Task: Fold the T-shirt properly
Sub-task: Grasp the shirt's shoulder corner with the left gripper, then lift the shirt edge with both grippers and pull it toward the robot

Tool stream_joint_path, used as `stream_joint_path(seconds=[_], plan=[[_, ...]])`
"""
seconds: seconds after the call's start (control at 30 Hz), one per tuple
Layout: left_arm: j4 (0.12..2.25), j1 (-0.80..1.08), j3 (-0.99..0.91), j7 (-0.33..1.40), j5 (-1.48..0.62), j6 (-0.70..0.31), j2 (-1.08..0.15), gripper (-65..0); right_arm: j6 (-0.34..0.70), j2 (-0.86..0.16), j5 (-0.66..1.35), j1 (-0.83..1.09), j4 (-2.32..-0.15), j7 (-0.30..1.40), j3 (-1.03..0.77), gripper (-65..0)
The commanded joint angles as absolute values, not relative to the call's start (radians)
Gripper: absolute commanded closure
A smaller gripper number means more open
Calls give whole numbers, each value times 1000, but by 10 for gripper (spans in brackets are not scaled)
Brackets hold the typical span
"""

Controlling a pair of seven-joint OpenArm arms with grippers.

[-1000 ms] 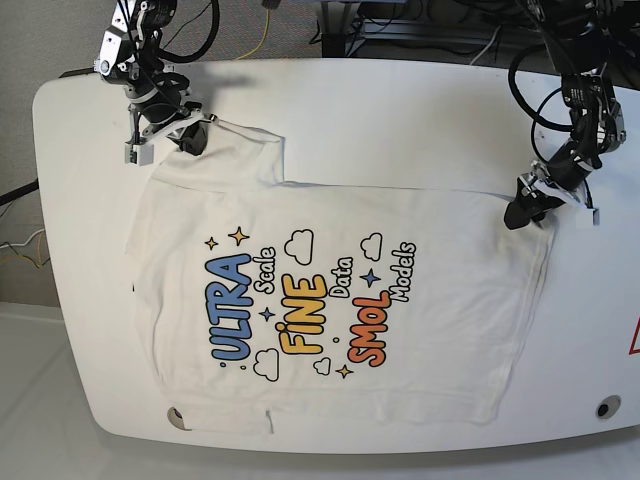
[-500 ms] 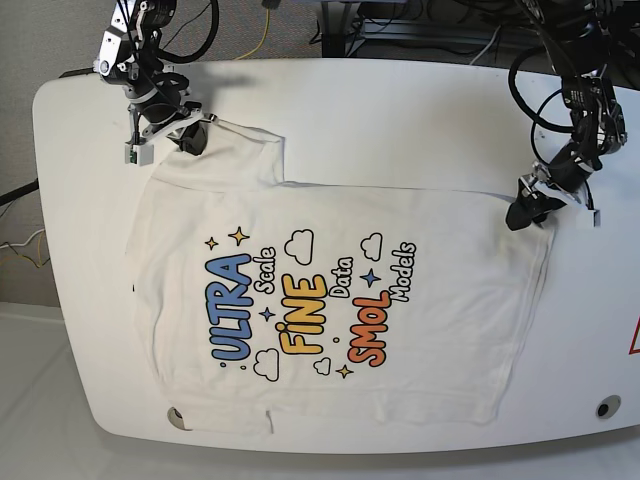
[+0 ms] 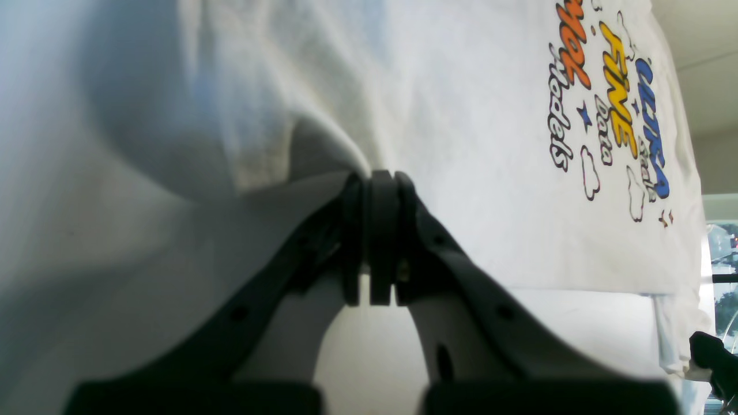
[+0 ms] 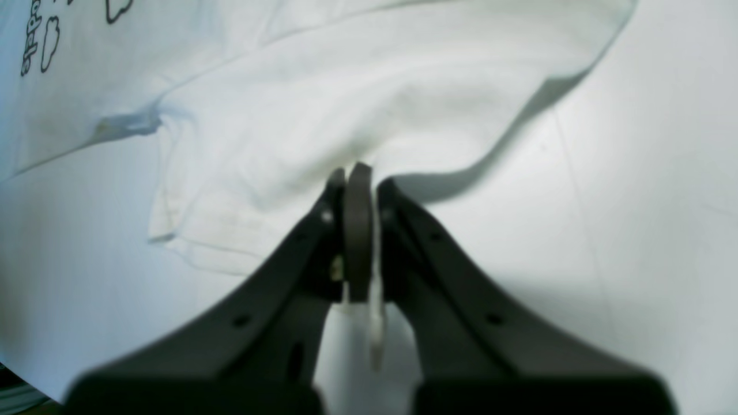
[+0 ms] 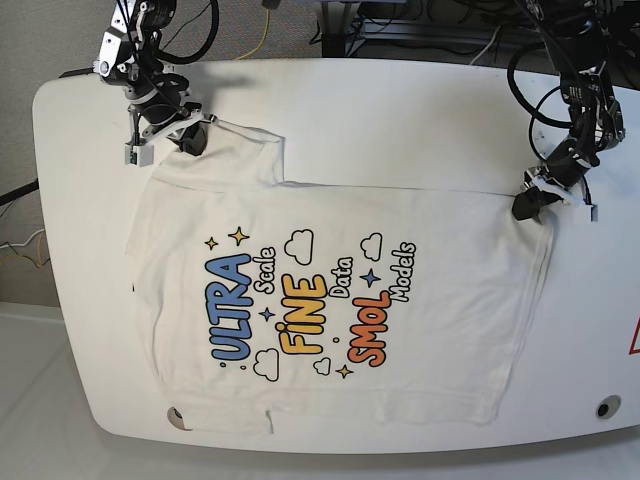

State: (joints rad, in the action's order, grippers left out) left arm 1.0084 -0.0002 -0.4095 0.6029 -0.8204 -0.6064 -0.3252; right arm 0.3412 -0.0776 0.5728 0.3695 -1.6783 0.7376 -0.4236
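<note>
1. The table carries the T-shirt spread print-up across its middle, the far edge not yet turned over; judging by this, most folds are left.
2. The right gripper, at about ten o'clock of the shirt in the base view, is clamped on a sleeve corner; cloth sits between its closed jaws.
3. The left gripper, at about two o'clock, pinches the opposite corner, its jaws closed on fabric.

Robotics lab: cabled arms, white table
</note>
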Motion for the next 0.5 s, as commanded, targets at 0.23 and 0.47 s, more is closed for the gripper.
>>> stream_joint_path(seconds=[0.23, 0.47], plan=[[1021, 3, -403, 595, -808, -638, -358, 0, 345, -84, 572, 376, -1686, 737, -428, 0], [1058, 47, -404, 598, -812, -652, -374, 0, 351, -83, 572, 398, -1688, 741, -428, 0]])
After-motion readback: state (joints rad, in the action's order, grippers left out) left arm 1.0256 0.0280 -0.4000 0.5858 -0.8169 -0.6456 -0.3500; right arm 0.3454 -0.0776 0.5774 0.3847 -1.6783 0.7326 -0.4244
